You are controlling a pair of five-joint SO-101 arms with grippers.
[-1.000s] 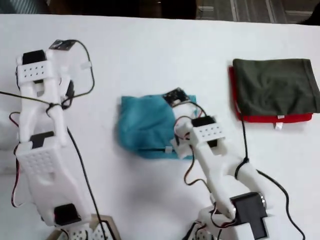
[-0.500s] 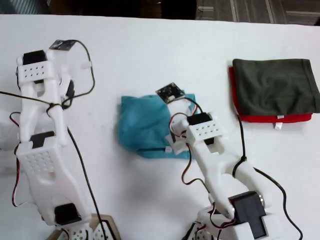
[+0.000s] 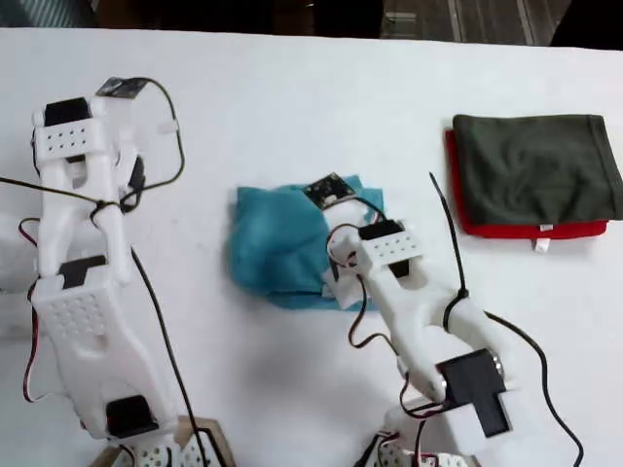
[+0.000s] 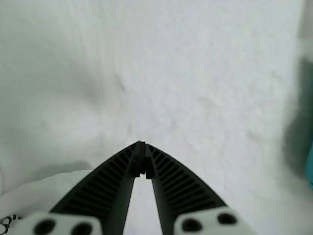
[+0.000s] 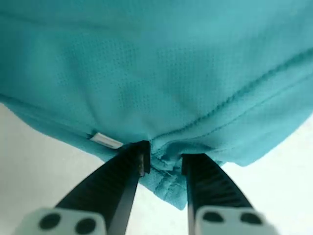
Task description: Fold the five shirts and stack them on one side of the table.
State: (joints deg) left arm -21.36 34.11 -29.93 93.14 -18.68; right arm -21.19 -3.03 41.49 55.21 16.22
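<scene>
The soft teal shirt (image 3: 275, 243) lies folded small in the middle of the table. The right gripper (image 5: 164, 164) pinches its edge. The left gripper (image 4: 141, 151) is pressed together on nothing. Pinch tight and lift slowly, so the folds do not come loose on the way to the dark green folded shirt (image 3: 535, 165).

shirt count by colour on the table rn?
teal shirt: 1
dark green shirt: 1
red shirt: 1, lying under the dark green one
Total: 3
</scene>
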